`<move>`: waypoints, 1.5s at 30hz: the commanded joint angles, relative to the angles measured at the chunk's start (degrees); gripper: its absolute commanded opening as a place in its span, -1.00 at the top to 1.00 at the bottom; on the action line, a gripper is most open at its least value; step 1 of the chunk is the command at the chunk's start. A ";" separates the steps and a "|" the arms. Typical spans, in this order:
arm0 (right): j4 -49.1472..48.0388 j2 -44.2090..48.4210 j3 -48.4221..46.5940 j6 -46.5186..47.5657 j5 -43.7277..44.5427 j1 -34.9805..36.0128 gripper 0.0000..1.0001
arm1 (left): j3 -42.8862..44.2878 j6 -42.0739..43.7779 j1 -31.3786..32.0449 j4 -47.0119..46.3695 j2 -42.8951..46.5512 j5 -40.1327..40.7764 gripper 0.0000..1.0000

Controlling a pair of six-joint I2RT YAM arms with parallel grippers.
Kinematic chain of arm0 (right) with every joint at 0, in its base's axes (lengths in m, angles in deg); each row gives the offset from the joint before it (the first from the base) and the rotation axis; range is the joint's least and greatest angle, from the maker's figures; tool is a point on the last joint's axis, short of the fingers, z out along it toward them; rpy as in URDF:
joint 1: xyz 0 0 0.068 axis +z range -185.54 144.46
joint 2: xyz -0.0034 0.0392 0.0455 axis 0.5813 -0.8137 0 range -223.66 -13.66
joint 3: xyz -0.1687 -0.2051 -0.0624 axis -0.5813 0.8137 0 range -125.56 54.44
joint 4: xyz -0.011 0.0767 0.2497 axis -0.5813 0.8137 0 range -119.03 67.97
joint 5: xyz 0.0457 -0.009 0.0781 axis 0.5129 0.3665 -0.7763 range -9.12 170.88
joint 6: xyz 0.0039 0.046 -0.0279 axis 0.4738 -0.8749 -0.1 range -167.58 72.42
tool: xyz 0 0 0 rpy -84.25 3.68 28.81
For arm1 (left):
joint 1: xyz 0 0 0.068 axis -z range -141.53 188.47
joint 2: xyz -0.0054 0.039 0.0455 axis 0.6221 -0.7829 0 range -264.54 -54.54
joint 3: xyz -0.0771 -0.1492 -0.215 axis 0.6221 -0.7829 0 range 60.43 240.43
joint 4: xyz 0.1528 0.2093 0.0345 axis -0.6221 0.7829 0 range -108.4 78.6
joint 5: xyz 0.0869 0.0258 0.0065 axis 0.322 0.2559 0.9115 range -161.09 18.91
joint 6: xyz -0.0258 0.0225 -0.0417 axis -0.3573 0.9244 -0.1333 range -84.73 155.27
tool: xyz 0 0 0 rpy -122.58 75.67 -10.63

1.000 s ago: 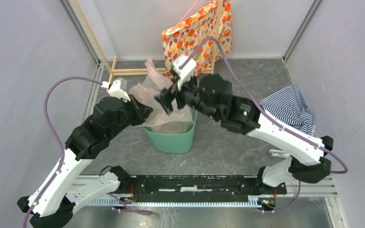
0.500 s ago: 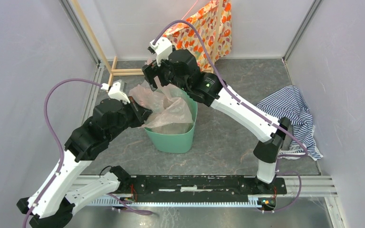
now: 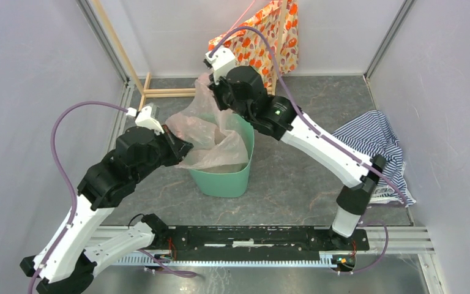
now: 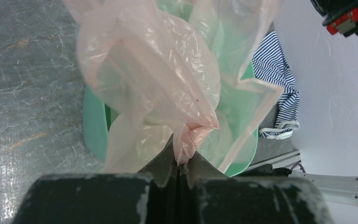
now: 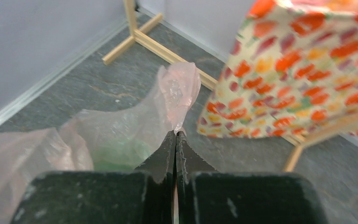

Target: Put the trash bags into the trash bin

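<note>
Grey marbled tabletop (image 3: 294, 184), walled in. Your left gripper (image 4: 182, 161) is clamped on one edge of the pink trash bag (image 3: 211, 138). Your right gripper (image 5: 175, 136) pinches the far handle, probably to spread the bag's mouth over the mint trash bin (image 3: 220, 180) it drapes into.

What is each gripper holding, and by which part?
Both hold the pink trash bag: left gripper shut on a bunched fold of its near-left edge, right gripper shut on its raised far tip, above the trash bin.
</note>
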 commanded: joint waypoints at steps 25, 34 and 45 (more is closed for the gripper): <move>21.23 35.80 36.19 -12.41 14.31 -3.70 1.00 | 0.31 -15.40 -0.13 22.07 6.96 -2.47 0.96; 17.60 39.45 50.51 -15.79 15.23 -3.77 1.00 | -11.86 -18.30 -0.13 18.92 11.90 -0.90 0.96; 9.40 36.21 53.20 -12.98 20.81 -4.25 1.00 | -14.38 -18.70 -0.13 15.59 9.39 20.39 0.96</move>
